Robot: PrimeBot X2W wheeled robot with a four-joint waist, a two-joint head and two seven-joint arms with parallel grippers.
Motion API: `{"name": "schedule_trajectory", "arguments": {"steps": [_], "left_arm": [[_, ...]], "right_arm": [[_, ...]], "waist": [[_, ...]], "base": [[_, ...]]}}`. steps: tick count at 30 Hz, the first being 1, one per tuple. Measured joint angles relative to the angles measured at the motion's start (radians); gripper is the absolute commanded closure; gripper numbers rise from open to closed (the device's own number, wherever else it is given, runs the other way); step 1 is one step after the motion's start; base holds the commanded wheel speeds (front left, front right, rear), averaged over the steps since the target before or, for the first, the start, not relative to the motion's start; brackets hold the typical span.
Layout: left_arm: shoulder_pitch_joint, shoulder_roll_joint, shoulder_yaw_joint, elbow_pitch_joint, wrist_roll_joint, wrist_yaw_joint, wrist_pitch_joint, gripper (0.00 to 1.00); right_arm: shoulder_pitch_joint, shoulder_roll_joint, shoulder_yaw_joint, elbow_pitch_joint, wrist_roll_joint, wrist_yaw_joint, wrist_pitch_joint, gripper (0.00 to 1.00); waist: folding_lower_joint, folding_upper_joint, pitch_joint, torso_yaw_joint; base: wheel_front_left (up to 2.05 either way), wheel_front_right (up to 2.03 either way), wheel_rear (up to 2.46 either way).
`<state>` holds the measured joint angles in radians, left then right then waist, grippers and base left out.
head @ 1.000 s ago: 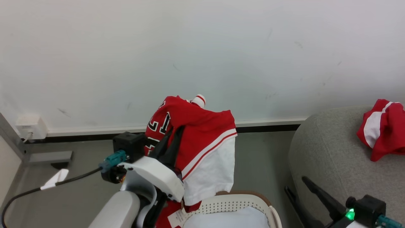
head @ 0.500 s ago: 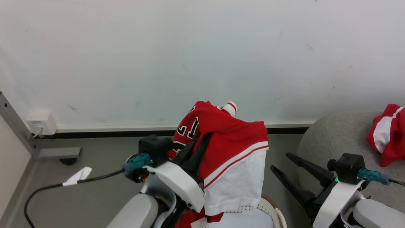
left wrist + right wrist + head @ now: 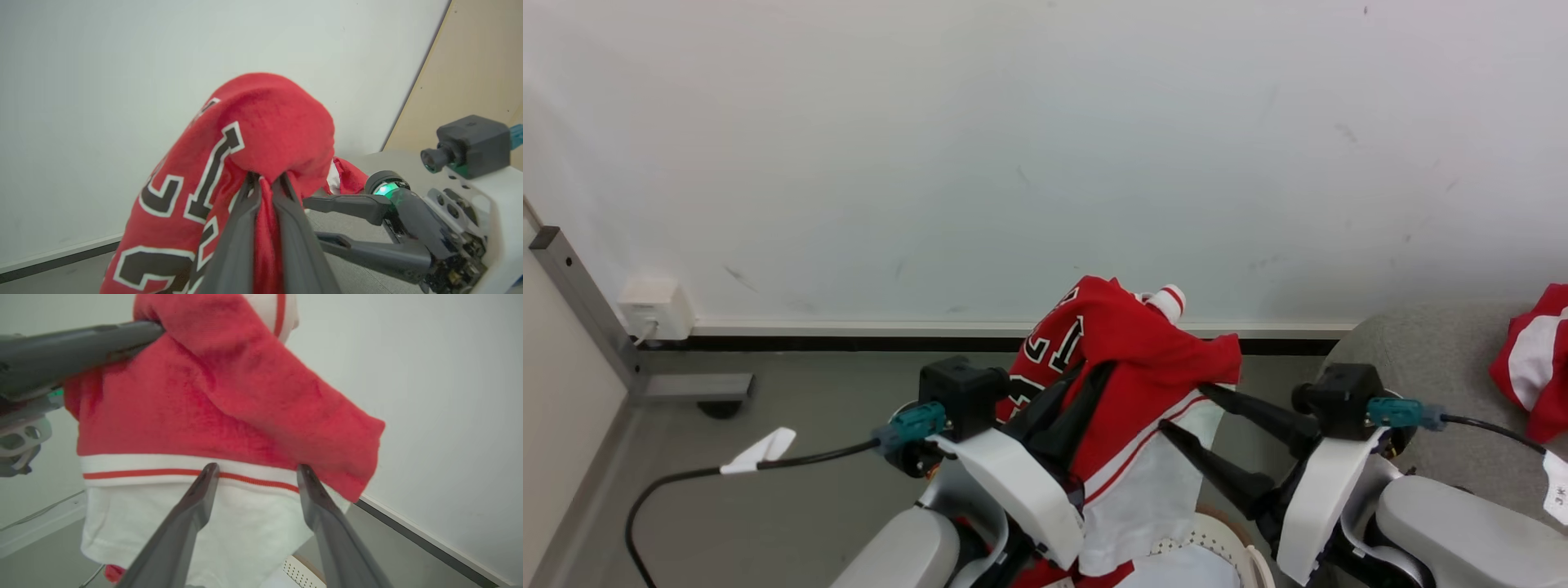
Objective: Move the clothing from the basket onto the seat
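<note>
I see the clothing (image 3: 1135, 351) as soft matt knit cloth, the basket (image 3: 1201, 539) perforated plastic, the seat (image 3: 1437, 359) coarse woven fabric.

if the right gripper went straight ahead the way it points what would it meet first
The red jersey hanging from the left gripper: the open right gripper points at its white-striped hem, seemingly very close.

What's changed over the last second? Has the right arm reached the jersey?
The right gripper has swung up from the lower right to the jersey; its open fingers now reach its white striped band, not closed on it. The head camera also shifted. Unchanged: the left gripper stays shut on the jersey, holding it over the basket; another red garment lies on the seat.
</note>
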<state>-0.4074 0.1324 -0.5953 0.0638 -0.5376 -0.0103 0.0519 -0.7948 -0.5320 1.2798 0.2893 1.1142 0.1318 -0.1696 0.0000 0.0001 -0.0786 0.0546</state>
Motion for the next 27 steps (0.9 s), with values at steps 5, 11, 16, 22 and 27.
{"name": "schedule_trajectory", "arguments": {"steps": [5,11,16,22,27], "left_arm": [[-0.003,-0.008,-0.014,0.001,-0.009,-0.009,0.004,1.0],[-0.01,-0.02,-0.03,0.0,-0.024,-0.016,0.01,1.0],[-0.014,-0.031,-0.043,-0.005,-0.044,-0.023,0.017,1.0],[-0.014,-0.041,-0.055,-0.004,-0.053,-0.025,0.017,1.0],[-0.019,-0.043,-0.055,0.002,-0.055,-0.024,0.016,1.0]], "right_arm": [[0.002,0.038,0.001,-0.025,-0.036,0.0,0.035,0.0],[0.003,0.067,0.002,-0.003,-0.121,0.0,0.045,0.0],[0.004,0.102,0.002,0.011,-0.153,0.0,0.018,0.0],[0.002,0.129,0.002,0.016,-0.186,0.0,-0.025,0.0],[-0.005,0.136,0.002,0.031,-0.18,0.0,-0.067,0.0]], "waist": [[0.0,0.0,-0.002,0.007],[0.0,0.0,0.0,0.007],[0.0,0.0,0.004,0.005],[0.0,0.0,0.008,-0.002],[0.0,0.0,0.012,-0.008]], "base": [[0.0,0.0,0.0],[0.0,0.0,0.0],[0.0,0.0,0.0],[0.0,0.0,0.0],[0.0,0.0,0.0]]}}
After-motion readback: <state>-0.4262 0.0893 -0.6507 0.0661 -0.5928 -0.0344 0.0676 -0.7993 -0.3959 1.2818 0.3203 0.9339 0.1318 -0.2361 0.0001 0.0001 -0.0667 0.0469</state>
